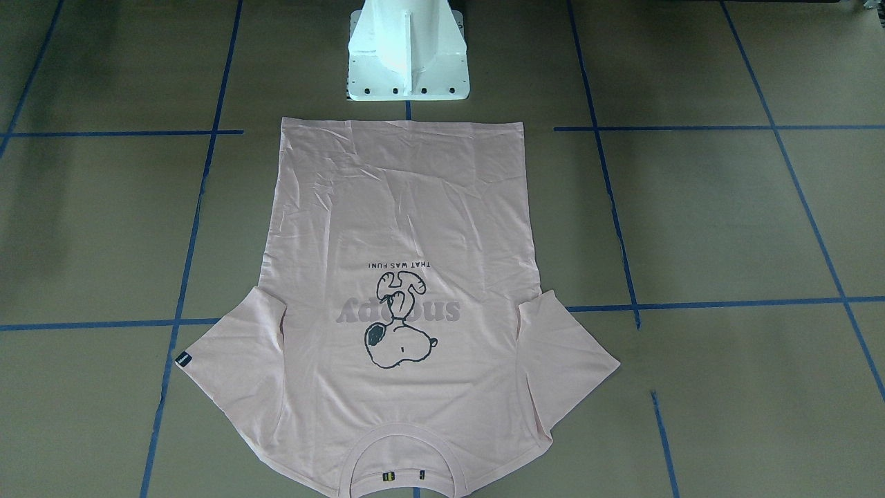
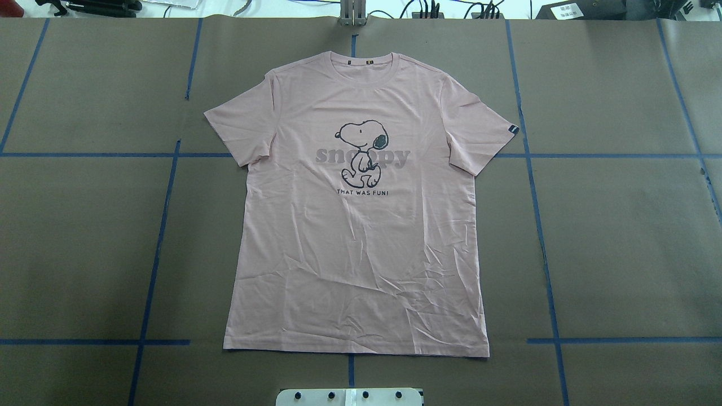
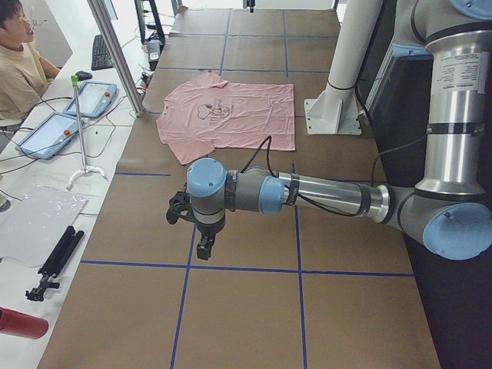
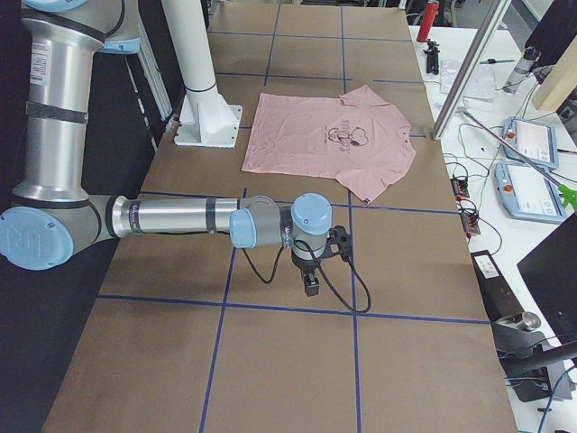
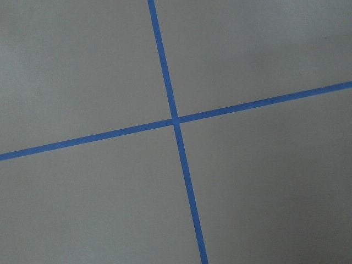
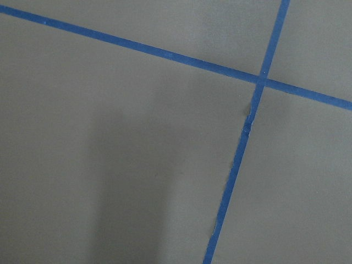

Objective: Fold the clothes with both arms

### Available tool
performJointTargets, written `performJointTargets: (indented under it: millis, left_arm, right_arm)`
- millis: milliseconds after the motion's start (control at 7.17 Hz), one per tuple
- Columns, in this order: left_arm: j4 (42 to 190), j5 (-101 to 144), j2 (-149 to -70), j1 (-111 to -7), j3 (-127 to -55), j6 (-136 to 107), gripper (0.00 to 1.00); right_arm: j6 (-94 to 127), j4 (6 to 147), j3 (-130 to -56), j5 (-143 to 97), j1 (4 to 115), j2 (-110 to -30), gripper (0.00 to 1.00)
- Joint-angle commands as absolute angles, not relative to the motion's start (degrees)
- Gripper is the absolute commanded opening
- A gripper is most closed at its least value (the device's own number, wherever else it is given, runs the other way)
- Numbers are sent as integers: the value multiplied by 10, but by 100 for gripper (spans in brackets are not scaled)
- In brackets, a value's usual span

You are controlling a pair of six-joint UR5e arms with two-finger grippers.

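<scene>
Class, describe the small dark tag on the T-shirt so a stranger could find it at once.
On the brown table gridded with blue tape lies a flat pale pink T-shirt, its collar away from the white pedestal base. Follow the sleeve on the robot's right to its hem: the tag sits there. The other sleeve is plain pink.

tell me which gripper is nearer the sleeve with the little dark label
Right. The right gripper hangs over bare table beyond the labelled sleeve; the left gripper hangs past the opposite sleeve, the T-shirt lying between.
</scene>
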State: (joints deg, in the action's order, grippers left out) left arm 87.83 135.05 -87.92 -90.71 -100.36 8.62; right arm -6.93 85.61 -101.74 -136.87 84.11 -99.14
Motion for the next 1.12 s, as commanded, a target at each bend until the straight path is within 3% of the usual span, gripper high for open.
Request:
performJointTargets:
  millis: [0, 279, 698, 977]
  left_arm:
    - [880, 1350, -876, -904, -1009, 85, 100]
    - [878, 1358, -875, -904, -1013, 84, 100]
    - [881, 1407, -874, -891, -1011, 79, 100]
    - [885, 1407, -874, -888, -1012, 83, 100]
  right_arm:
    - [-69, 814, -1020, -1376, 840, -1000, 100]
    - [-22, 710, -1017, -1379, 838, -1025, 100]
    - [50, 700, -1016, -1380, 828, -1018, 100]
    - [224, 699, -1008, -1375, 708, -930, 100]
